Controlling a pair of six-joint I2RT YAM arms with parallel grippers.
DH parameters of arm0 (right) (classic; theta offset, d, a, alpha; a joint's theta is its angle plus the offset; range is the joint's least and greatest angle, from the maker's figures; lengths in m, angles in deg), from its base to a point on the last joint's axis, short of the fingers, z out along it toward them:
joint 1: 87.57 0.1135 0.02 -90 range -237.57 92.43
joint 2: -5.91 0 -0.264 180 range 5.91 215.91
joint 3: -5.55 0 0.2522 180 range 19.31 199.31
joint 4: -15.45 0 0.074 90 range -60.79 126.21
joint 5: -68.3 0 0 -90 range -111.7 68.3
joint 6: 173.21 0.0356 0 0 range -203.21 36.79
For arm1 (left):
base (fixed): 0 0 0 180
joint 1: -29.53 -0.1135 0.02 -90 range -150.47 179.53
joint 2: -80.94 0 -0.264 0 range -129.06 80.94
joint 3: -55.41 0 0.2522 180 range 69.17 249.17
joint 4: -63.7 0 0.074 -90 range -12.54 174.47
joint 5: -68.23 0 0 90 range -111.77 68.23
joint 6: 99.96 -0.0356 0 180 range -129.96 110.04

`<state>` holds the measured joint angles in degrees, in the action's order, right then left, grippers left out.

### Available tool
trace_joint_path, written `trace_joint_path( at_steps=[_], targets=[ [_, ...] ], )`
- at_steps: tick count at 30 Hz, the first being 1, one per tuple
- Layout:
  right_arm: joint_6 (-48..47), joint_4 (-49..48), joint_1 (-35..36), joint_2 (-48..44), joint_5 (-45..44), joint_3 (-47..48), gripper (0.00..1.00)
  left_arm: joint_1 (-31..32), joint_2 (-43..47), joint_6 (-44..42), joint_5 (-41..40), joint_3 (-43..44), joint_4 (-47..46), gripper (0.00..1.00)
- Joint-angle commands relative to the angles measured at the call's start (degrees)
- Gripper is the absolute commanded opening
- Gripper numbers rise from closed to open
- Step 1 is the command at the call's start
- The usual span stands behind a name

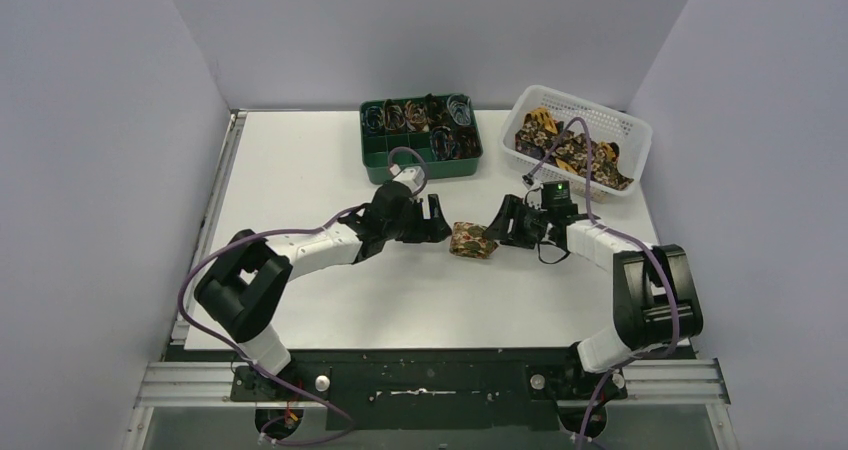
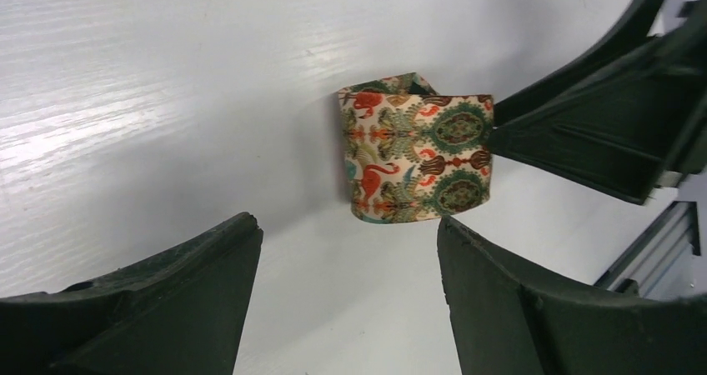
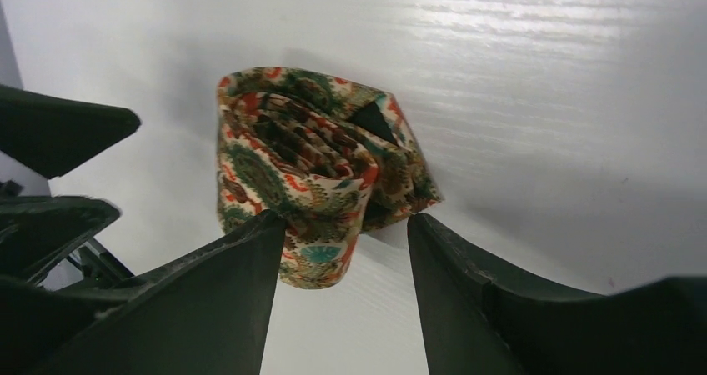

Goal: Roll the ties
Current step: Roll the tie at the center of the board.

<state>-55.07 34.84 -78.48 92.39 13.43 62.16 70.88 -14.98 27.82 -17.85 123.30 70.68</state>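
Tie (image 1: 472, 241), coiled, lies between left pincer (image 1: 440, 226) and right pincer (image 1: 498, 232), contact unclear.

Overhead view from behind; both wrist views close on the same rolled tie (image 2: 417, 154)

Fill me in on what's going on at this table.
A rolled tie sits mid-table between both arms. The left gripper is open just short of it, holding nothing. The right gripper is open too, one finger against the roll. Finished coils sit in the green divided box; loose ties wait in the white basket.
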Motion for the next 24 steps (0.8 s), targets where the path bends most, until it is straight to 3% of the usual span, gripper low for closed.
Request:
trace_joint_path(
  at_steps=[1,8,18,24],
  targets=[
    [-3.5,3.0,0.1,2.2,-3.4,2.8,0.55,-0.3,0.3,1.1,5.4,0.6,-6.5,0.74],
    [-5.8,4.1,-0.6,5.6,-6.7,3.2,0.47,-1.0,0.7,1.2,5.5,-0.7,-7.2,0.71],
    [-5.9,2.6,3.7,10.9,-5.0,5.2,0.47,-3.8,4.0,1.1,3.2,-4.7,-5.6,0.70],
    [-3.1,-0.1,6.3,12.8,-5.1,4.8,0.47,-7.1,7.3,5.4,4.0,-12.4,-10.3,0.71]
  ],
)
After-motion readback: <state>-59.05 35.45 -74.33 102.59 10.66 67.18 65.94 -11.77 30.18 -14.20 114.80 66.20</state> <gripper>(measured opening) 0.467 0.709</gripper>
